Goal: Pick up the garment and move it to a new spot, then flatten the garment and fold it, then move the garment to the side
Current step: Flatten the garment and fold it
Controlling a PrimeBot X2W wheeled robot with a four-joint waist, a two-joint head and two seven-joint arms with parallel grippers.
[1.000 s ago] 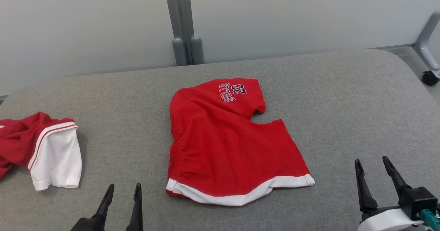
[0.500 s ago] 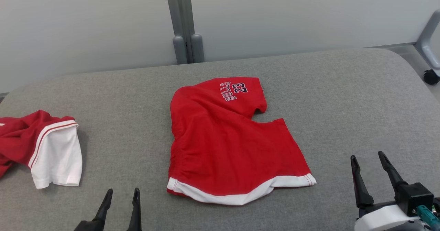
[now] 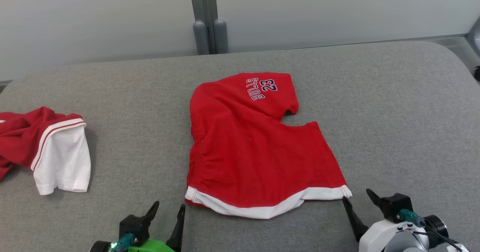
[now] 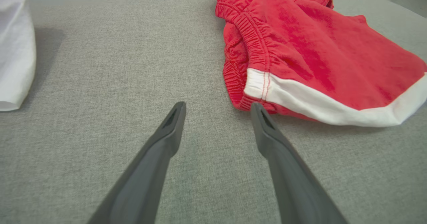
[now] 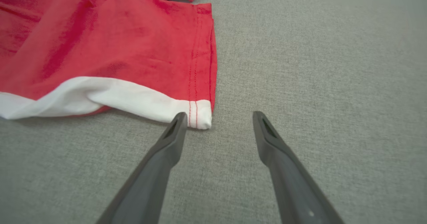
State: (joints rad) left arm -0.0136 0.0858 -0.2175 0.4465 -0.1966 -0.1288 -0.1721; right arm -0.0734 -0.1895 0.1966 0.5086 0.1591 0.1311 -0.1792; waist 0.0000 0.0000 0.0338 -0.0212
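Note:
The garment [image 3: 255, 147] is a pair of red shorts with a white hem and "BULLS 23" print, lying flat and folded over in the middle of the grey table [image 3: 393, 113]. My left gripper [image 3: 168, 206] stands open just off its near left corner; in the left wrist view the right fingertip of the gripper [image 4: 217, 106] almost touches the garment [image 4: 317, 60] at its gathered waistband. My right gripper [image 3: 356, 195] is open at the near right hem corner. In the right wrist view the gripper's [image 5: 219, 114] left fingertip sits at the garment's [image 5: 100, 44] white hem. Neither holds anything.
A second red and white piece of clothing [image 3: 52, 150] lies crumpled at the table's left edge, its white part [image 4: 13, 50] at the left border of the left wrist view. A grey post [image 3: 208, 30] and a pale wall stand behind the table.
The head camera has shifted slightly. Both grippers have moved inward to the garment's near corners, the left rightward and the right leftward. The garment has not been disturbed.

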